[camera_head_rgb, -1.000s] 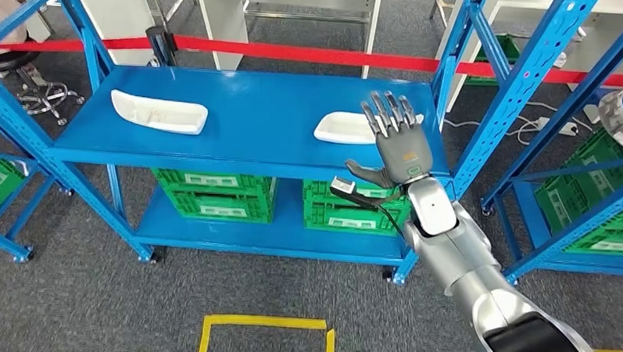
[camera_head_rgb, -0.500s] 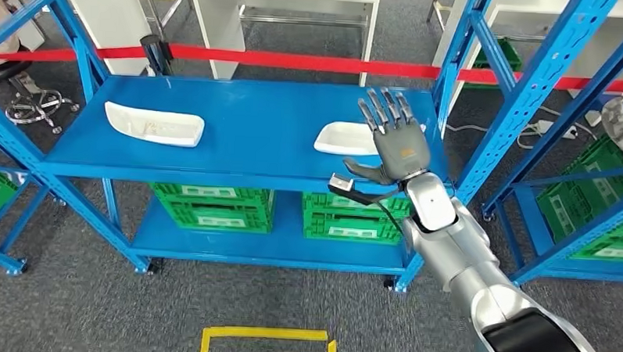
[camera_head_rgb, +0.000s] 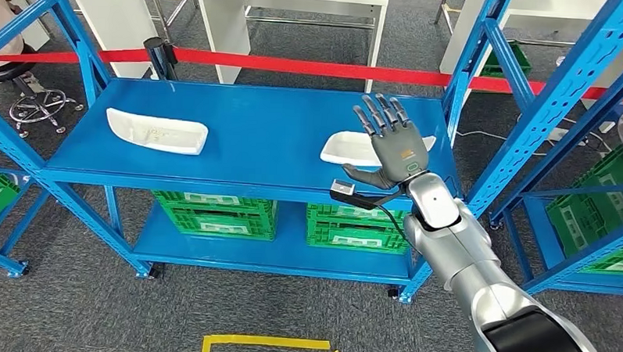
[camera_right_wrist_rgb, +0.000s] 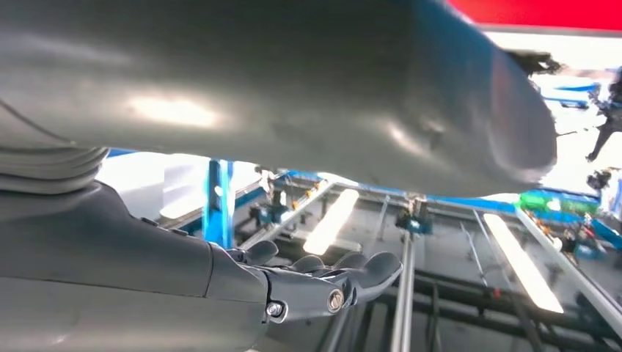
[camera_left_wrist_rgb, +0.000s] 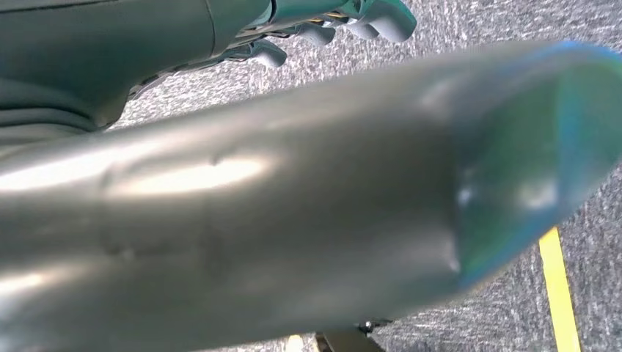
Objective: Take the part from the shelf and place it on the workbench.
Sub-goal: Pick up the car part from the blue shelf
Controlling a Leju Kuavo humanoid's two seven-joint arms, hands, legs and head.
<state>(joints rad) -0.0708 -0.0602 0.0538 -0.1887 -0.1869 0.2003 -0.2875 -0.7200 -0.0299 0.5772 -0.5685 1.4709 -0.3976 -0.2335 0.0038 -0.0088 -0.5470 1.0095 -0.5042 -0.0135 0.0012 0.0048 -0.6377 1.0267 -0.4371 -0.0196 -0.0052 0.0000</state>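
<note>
1. Blue racking stands ahead of you on grey carpet, with a red barrier tape (camera_head_rgb: 312, 65) behind it and green crates (camera_head_rgb: 213, 212) on the lower level.
2. Your right robot hand (camera_head_rgb: 392, 143) hovers over the blue shelf (camera_head_rgb: 263, 135) with fingers spread apart, holding nothing.
3. Just under that palm lies the near white part (camera_head_rgb: 342, 149); a second white part (camera_head_rgb: 157, 131) sits well apart at the shelf's other end.
4. Your left robot hand (camera_left_wrist_rgb: 345, 18) hangs over the floor; I cannot tell how its fingers lie.
5. You seem to be in the reach step. Next, lower onto the near part and close around it.
</note>
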